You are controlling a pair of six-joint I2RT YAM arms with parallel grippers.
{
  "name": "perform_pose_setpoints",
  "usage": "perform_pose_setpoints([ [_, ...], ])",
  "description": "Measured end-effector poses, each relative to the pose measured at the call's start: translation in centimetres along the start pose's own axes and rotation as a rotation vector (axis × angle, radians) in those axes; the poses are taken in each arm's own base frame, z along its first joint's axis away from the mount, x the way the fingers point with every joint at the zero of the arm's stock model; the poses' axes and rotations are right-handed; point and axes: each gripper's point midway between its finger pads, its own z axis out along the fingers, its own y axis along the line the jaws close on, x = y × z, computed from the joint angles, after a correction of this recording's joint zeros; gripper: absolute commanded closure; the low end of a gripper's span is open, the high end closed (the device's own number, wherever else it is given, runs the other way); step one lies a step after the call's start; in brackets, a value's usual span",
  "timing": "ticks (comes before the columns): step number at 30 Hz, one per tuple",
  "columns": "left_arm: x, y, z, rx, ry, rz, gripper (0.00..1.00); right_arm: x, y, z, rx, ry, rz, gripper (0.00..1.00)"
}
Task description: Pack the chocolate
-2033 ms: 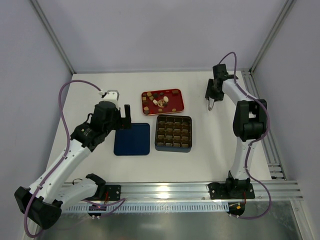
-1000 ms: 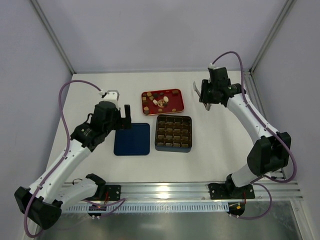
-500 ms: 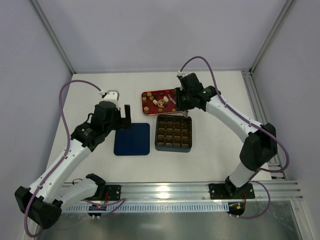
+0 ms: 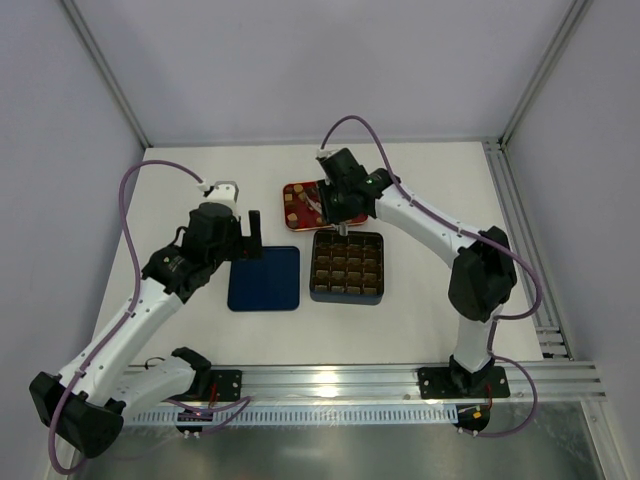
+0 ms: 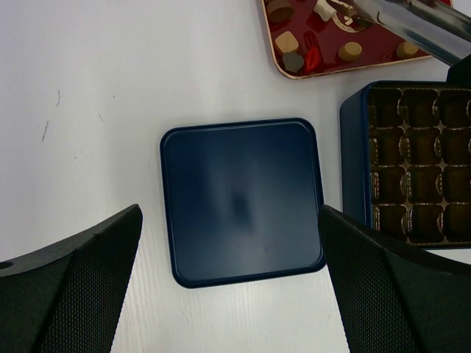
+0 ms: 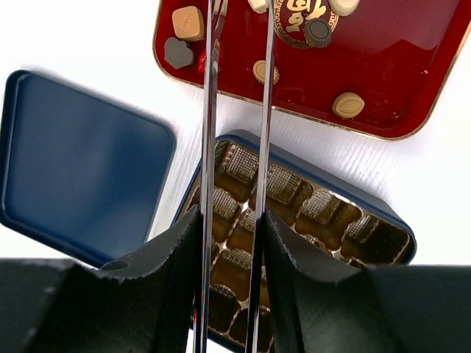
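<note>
Pick-up step: poises right gripper [image 4: 320, 203], jaws narrowly parted, over tray [image 6: 412, 81] at 12 o'clock from box [image 6: 324, 207]; next calls for lowering onto one chocolate [image 6: 347, 104].

Top camera looks down from behind the arms. Both close, downward wrist views share the blue lid [image 5: 243, 202] and gridded box [image 5: 416, 158].

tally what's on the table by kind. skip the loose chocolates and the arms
Red tray: 1
Gridded box: 1
Dark blue lid: 1
Total: 3
</note>
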Motion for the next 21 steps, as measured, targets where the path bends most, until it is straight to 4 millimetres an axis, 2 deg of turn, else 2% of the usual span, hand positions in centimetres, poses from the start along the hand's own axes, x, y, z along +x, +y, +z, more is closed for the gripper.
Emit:
perform_pose_setpoints([
  [7, 0.0, 0.0, 0.0, -0.001, 0.001, 0.001, 0.0, 0.4, -0.3, 2.0, 0.03, 0.042, -0.023, 0.6],
  [14, 0.1, 0.0, 0.1, -0.001, 0.005, 0.003, 0.0, 0.9, -0.3, 3.1, 0.039, 0.07, -0.035, 0.61],
  [21, 0.1, 0.0, 0.1, -0.002, 0.006, 0.005, 0.0, 1.2, -0.3, 3.6, 0.042, 0.084, -0.043, 0.7],
])
